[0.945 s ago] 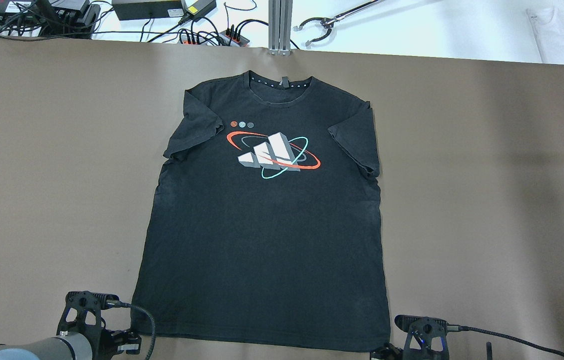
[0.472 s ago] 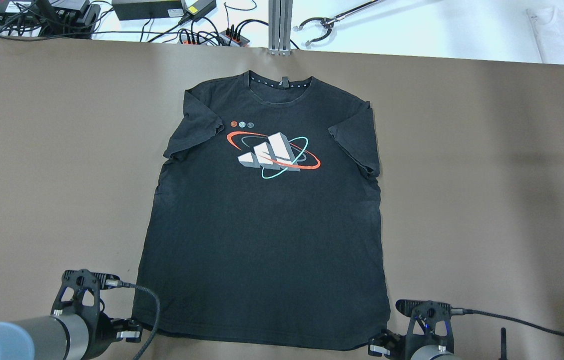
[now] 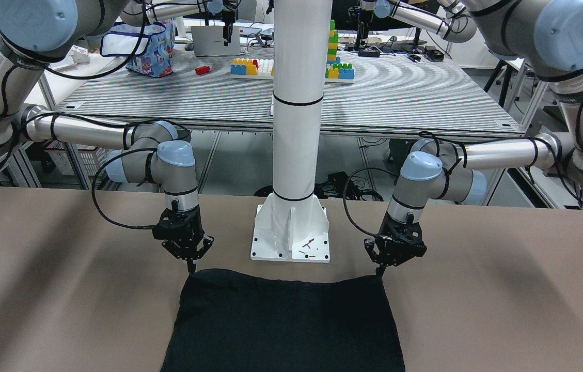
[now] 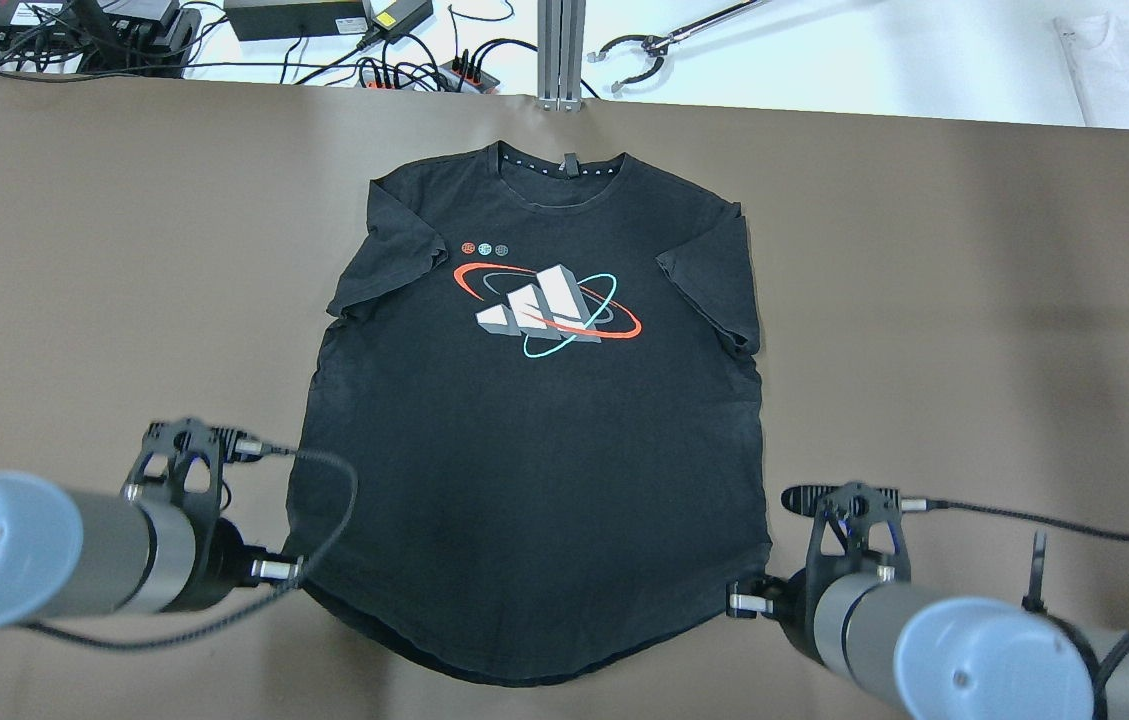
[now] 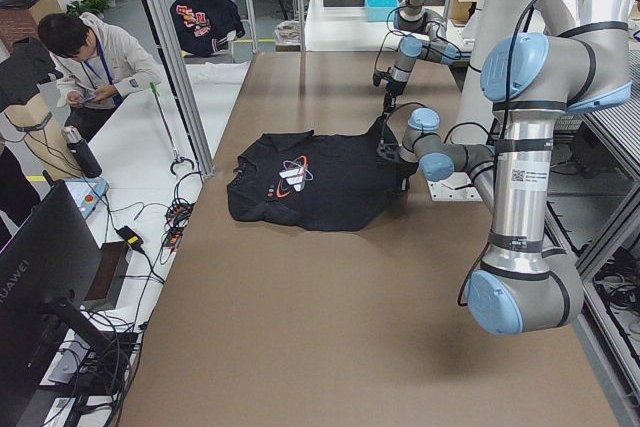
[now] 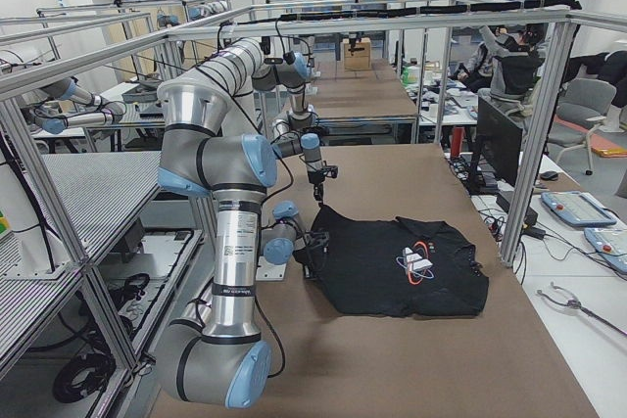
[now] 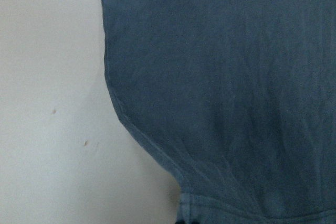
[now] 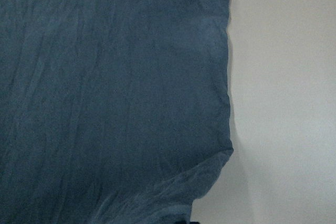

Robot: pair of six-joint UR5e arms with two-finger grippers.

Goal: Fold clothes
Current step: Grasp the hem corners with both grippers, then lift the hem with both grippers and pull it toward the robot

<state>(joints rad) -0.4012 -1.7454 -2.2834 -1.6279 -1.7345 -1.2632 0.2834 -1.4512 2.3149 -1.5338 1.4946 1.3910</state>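
Holding: left hand point(image 3: 379, 268) clamped on one hem corner of the shirt point(image 4: 534, 440); right hand point(image 3: 190, 267) likewise on the other.
Shirt: print up on worktop point(image 4: 974, 300), near hem raised, sagging between hands.

The clothes point(image 4: 534, 450), a black T-shirt with chest logo, lie spread face-up, bottom hem corners lifted.

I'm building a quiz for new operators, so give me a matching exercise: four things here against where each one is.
Things:
1. left gripper
2. right gripper
3. T-shirt
4. white pole base

Places:
a. print up, collar away from the robot
b. hem corner, overhead view's right
c. between the two arms
d. hem corner, overhead view's left

Pairs: 1-d, 2-b, 3-a, 4-c
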